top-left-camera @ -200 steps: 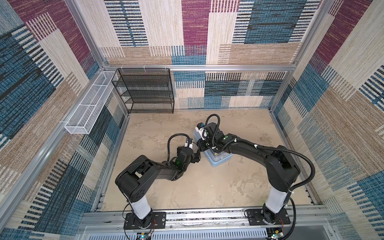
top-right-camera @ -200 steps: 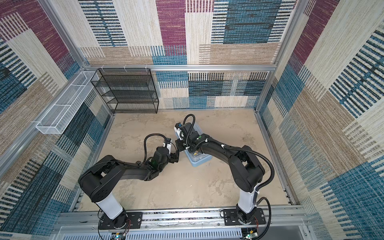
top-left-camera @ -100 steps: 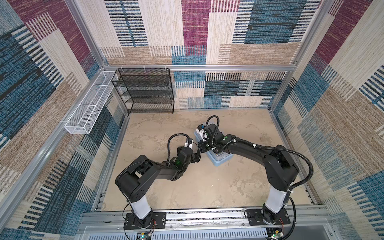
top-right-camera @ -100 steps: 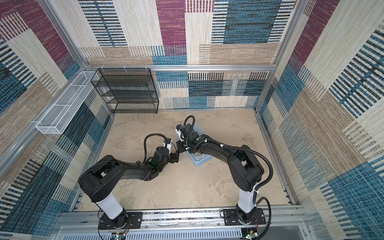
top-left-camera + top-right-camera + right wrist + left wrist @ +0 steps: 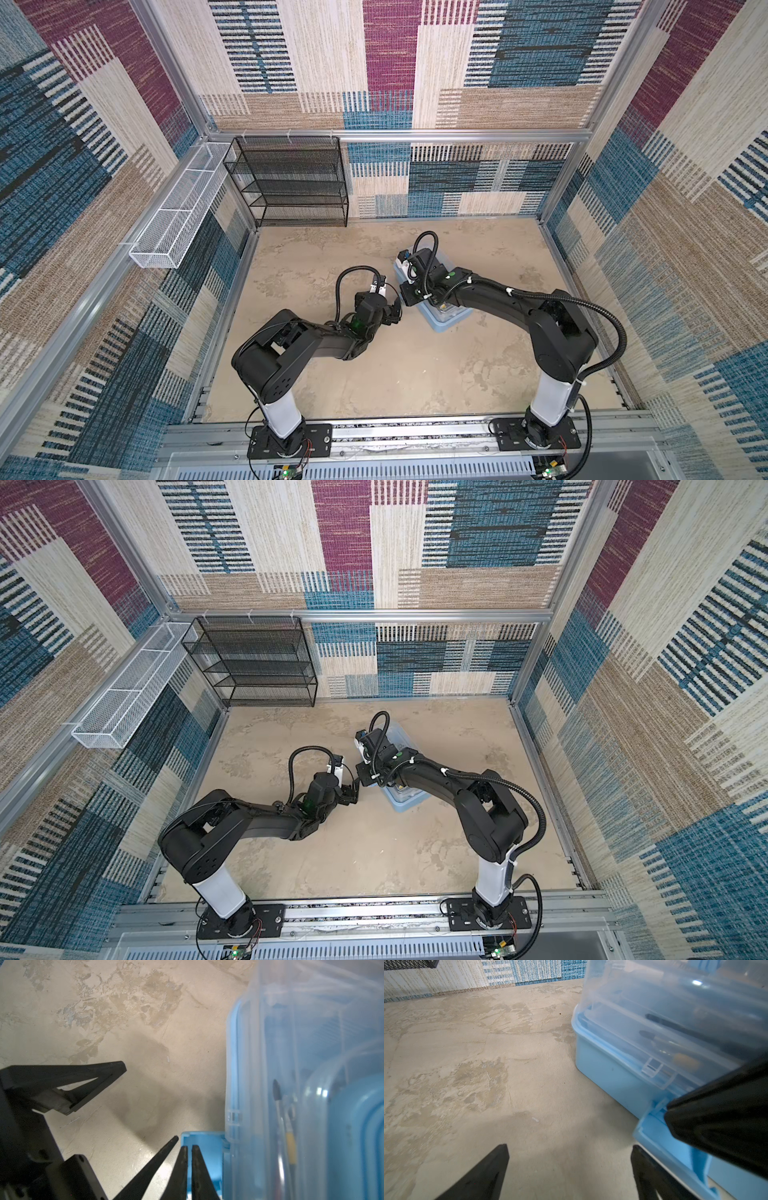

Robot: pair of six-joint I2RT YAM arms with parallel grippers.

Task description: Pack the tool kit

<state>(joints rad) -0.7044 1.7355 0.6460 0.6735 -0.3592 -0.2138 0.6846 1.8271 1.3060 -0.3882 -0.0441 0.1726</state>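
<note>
Right gripper (image 5: 189, 1147) closed at one blue latch (image 5: 204, 1139), left gripper (image 5: 570, 1147) spread wide beside one tool kit (image 5: 608, 1076)

light-blue tool kit (image 5: 610, 1076) on tabletop, clear lid (image 5: 654, 997) down, tools (image 5: 685, 1061) inside

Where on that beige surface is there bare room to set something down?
Bare tabletop lies in front, along the metal rail; behind, between the black rack and the tool kit; and between the kit and the right wall. The middle is crowded: left gripper and right gripper meet beside the kit.
</note>
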